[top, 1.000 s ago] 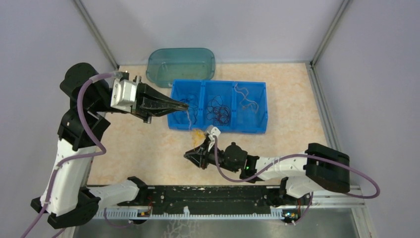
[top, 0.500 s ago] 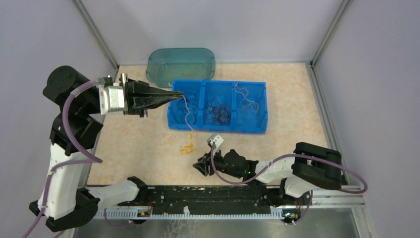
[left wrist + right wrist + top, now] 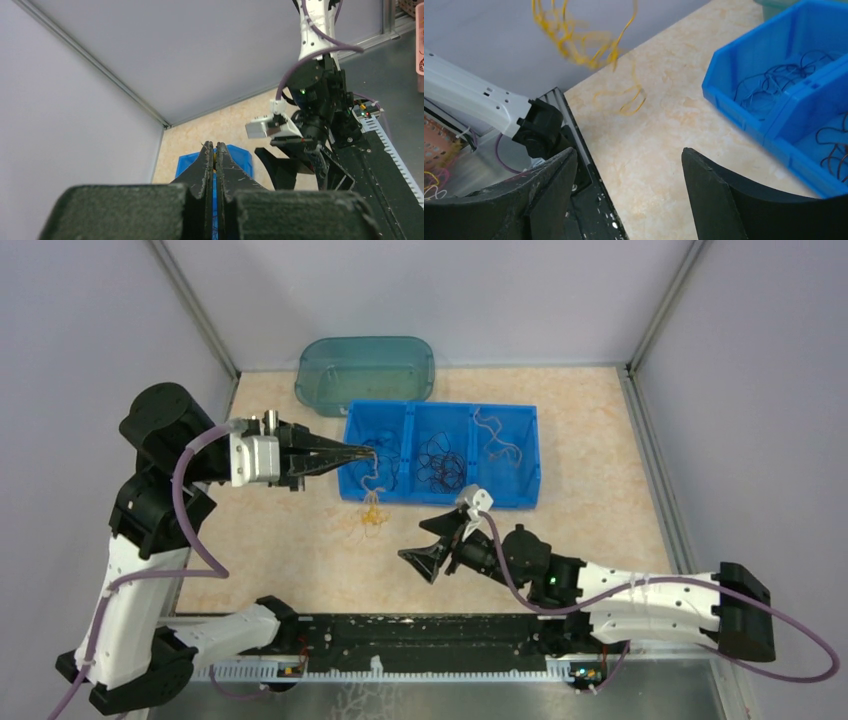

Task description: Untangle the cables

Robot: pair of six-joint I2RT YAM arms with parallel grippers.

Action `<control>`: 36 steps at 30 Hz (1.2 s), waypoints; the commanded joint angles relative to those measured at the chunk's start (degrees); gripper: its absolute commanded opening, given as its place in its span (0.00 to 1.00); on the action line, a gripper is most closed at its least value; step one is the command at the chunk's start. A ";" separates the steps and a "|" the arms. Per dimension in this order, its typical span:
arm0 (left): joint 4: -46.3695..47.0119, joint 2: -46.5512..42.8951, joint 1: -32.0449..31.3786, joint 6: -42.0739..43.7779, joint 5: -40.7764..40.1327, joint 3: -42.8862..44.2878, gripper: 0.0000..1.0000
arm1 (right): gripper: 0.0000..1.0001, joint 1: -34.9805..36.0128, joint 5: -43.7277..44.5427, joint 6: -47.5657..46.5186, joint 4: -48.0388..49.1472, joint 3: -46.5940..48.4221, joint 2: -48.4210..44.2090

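We see a beige speckled table (image 3: 600, 490) carrying a blue bin (image 3: 440, 498) with 3 compartments side by side. A translucent teal tub (image 3: 365, 370) sits just behind the bin's left end.

Of the 2 arms, the left one reaches in from the left. The left gripper (image 3: 368, 451) hangs over the bin's left compartment, its jaws pressed together on a yellow-orange cable (image 3: 372, 510). In the left wrist view we make out a sliver of yellow between the closed fingers (image 3: 206, 165).

The right gripper (image 3: 425, 545) is in front of the bin with its jaws spread wide and nothing between them.

The yellow-orange cable dangles from the left claw past the bin's near left corner, its lower loops hanging in the air well above the table.

Dark blue wires (image 3: 390, 475) lie in the left compartment, black wires (image 3: 440, 465) in the middle and pale wires (image 3: 497, 447) in the right.
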 commanded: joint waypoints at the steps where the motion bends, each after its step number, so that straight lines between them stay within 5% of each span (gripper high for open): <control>1: -2.16 -0.19 -0.23 1.56 1.56 -0.04 0.00 | 0.76 -0.57 0.27 -7.03 -7.59 7.16 -3.03; 13: -4.99 -1.68 -0.18 -0.81 3.90 -3.73 0.00 | 0.66 -0.61 -6.79 -11.34 -4.11 18.07 -0.53; 36: -5.15 -2.62 -0.25 -1.56 5.28 -5.59 0.00 | 0.27 -0.66 -12.24 -9.15 0.72 24.36 10.38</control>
